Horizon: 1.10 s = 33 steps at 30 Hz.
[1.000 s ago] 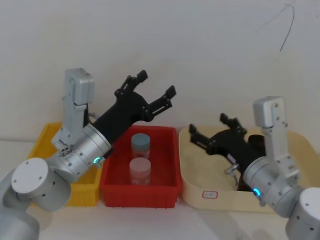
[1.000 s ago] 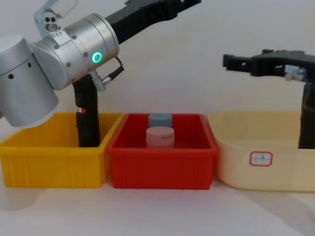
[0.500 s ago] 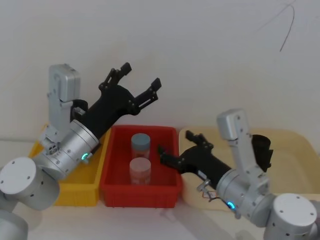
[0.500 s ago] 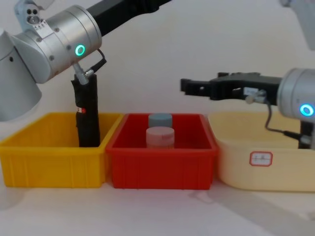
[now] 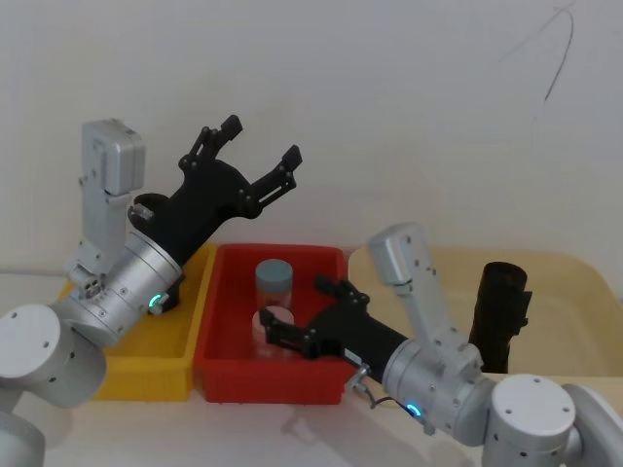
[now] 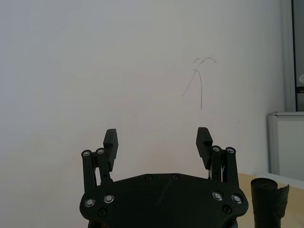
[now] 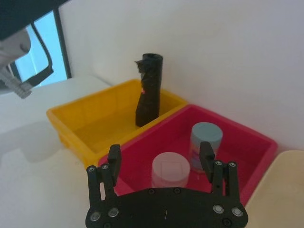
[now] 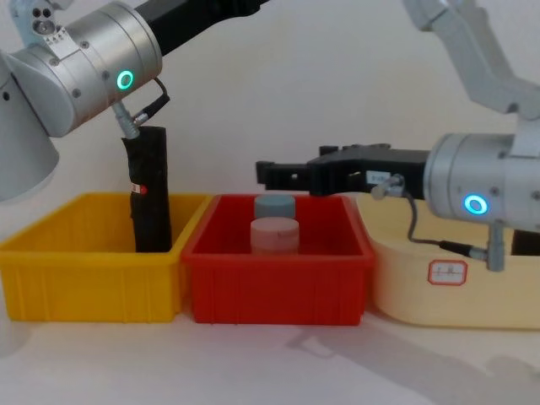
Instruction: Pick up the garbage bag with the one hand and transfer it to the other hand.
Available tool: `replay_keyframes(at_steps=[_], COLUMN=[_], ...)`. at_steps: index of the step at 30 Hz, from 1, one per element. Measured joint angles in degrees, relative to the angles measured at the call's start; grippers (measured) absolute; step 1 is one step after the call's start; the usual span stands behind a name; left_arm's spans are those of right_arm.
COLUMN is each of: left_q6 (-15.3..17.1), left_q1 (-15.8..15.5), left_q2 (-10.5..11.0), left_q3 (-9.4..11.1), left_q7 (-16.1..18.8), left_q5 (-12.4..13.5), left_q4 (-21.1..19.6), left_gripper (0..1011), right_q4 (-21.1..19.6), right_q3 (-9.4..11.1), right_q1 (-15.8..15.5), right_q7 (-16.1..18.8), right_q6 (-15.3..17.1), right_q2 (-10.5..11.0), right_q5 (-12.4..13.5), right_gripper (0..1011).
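The right pincer (image 5: 295, 306) is wide open and holds nothing. It lies flat and points to the robot's left, just above the two jars in the red bin (image 5: 273, 381). It touches neither the blue jar (image 5: 274, 280) nor the pink jar (image 8: 274, 234). Behind it, the right arm reaches sideways from over the cream tray (image 8: 439, 299), and its elbow bends up high.

The left pincer (image 5: 260, 141) is wide open too, with nothing in it. It points up and away at the white wall, high over the red bin. Its silver arm slants up from the left, with a green ring glowing on it.

The bag (image 5: 498, 313) stands upright in the cream tray, well apart from both pincers. A slimmer black roll (image 8: 150, 190) with a red mark stands in the yellow bin. All three bins sit side by side on the counter (image 8: 270, 363).

A second ago the right pincer was over the cream tray, near the bag. Since then it has swung left and lower, out over the red bin. The left pincer has lifted a bit and drawn back to the left. The bag has not moved.
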Motion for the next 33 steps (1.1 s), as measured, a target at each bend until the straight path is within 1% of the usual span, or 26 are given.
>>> replay_keyframes(at_steps=[11,19,25,33], left_q6=[0.0,0.0,0.0,0.0], left_q1=[0.1,0.2,0.2,0.2], left_q2=[0.1,0.2,0.2,0.2], left_q3=[-0.2,-0.3,-0.3,-0.3], left_q7=[0.3,0.4,0.5,0.5], left_q5=[0.3,0.4,0.4,0.5], left_q4=[-0.3,-0.4,-0.5,-0.5], left_gripper=[1000,1001,1001,1001], right_q4=[4.0,8.5,11.3,14.0], right_q3=[-3.3,-4.9,-5.3,-5.4], right_q1=[3.1,5.8,7.3,8.7], right_q7=[0.8,-0.2,-1.1,-1.7], right_q6=[1.1,1.2,1.0,0.8], right_q2=[-0.6,-1.6,-2.2,-2.7], right_q5=[-1.8,-3.6,-4.7,-5.8], right_gripper=[1001,1001,1001,1001])
